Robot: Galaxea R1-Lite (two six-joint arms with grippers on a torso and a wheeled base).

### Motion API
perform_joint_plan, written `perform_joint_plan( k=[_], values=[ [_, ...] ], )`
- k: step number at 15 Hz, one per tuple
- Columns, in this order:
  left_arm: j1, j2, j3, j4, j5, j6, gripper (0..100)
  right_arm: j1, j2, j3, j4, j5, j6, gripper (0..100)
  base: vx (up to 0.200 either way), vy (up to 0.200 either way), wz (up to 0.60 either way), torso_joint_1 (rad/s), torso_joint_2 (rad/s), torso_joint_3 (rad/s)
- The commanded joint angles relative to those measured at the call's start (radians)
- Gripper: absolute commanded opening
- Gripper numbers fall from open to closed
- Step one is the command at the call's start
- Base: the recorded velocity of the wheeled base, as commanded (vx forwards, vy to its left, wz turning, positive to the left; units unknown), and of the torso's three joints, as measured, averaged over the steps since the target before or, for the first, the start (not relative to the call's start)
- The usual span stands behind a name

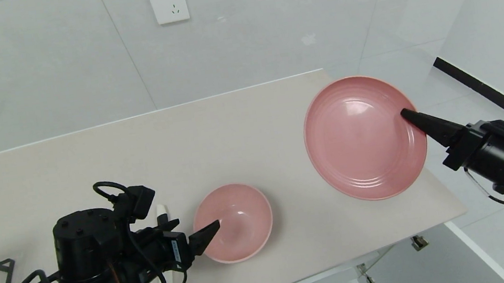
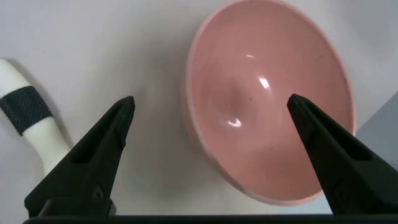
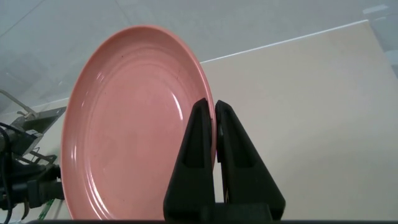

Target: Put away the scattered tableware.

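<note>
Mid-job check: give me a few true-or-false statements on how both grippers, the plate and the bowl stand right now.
1. The right gripper is shut on the rim of the pink plate. True.
2. The left gripper is shut on the pink bowl. False: it is open, with one finger over the bowl's inside and the other over the table outside it.
3. The bowl is stacked on the plate. False: they are apart. The bowl sits on the table and the plate is held at the table's right end.
4. A white handle with a dark band lies on the table beside the bowl. True.
</note>
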Motion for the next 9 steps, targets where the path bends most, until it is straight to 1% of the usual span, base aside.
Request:
perform_joint_plan(
  k=[1,4,6,9],
  values=[
    [-0.003,0.042,-0.022,-0.001,0.003,0.0,100,0.001,-0.001,0.001,-0.001,0.001,0.0,0,0.0,0.0,0.0,0.0,0.0,0.0],
    [-0.018,0.068,-0.048,-0.001,0.029,0.001,100,-0.002,0.0,-0.001,-0.001,0.001,0.001,0,0.0,0.0,0.0,0.0,0.0,0.0],
    [-0.046,0.089,-0.052,-0.002,0.054,0.003,100,-0.002,-0.001,0.001,-0.001,0.001,0.001,0,0.0,0.0,0.0,0.0,0.0,0.0],
    [-0.053,0.135,-0.049,-0.004,0.061,0.009,100,-0.004,-0.003,-0.001,-0.001,0.001,0.001,0,0.0,0.0,0.0,0.0,0.0,0.0]
  ],
)
